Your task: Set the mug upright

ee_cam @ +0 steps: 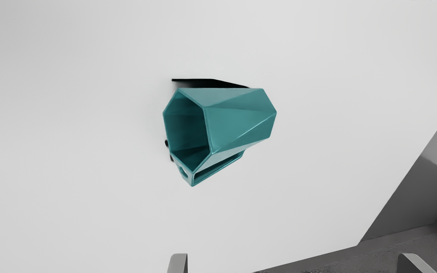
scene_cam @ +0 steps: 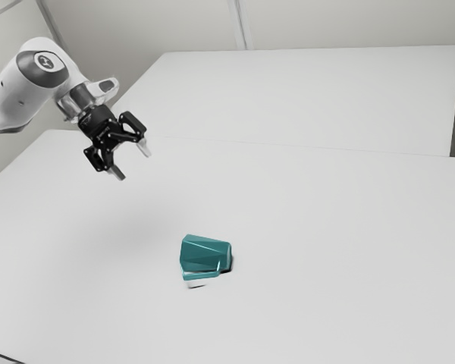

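- Teal mug (scene_cam: pixel 205 255) lies on its side on the pale table (scene_cam: pixel 326 250), not upright; mouth (ee_cam: pixel 186 131) faces sideways, handle (ee_cam: pixel 220 168) along the flank.
- My gripper (scene_cam: pixel 131 161) is up in the air, well apart from the mug, toward the exterior view's left. Fingers (ee_cam: pixel 178 264) spread wide, nothing between them.
- Risk: a faceted body could turn under an uneven squeeze. If one finger lands first, I'd expect the mug to roll or skid, not rise.
- Risk: the handle juts out. A finger coming down on it could jam, or twist the grip off line.
- Risk: the wall looks thin at the rim; a pinch near there might slip once I tilt.
- Risk: letting go while the base is still canted, or above the table, would likely tip it over again.
- Body: flat triangular planes, crisp creases, angular rim, tapering away from the mouth. Handle a squared loop. Finish smooth, softly glossy; reads as glazed ceramic or plastic, can't tell.
- Tabletop: matte, even, no visible grain. Grip unknown.
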{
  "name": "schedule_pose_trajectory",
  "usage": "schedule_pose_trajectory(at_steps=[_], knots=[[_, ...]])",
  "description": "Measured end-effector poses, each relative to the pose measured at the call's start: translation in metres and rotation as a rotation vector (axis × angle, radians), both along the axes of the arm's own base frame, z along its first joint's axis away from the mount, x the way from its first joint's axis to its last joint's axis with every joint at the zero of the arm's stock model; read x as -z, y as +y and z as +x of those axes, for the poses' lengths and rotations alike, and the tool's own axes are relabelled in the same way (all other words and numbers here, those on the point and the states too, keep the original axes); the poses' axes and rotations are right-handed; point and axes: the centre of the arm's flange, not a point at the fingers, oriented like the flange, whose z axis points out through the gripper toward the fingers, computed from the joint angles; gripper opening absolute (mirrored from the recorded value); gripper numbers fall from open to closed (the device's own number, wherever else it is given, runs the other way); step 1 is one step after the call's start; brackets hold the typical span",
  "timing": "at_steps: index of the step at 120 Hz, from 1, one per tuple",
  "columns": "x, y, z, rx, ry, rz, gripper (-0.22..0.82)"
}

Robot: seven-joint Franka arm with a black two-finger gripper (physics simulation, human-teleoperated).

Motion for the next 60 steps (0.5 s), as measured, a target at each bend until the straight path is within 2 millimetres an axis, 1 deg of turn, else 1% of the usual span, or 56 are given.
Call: schedule_pose_trajectory(at_steps=[10,19,32,60], knots=[[0.015,0.002,-0.001,-0.029,0.015,-0.043,0.60],[0.036,0.001,-0.005,-0.051,0.038,-0.080,0.60],[0.058,-0.002,-0.010,-0.073,0.055,-0.115,0.60],[0.100,-0.004,-0.021,-0.097,0.071,-0.138,0.60]])
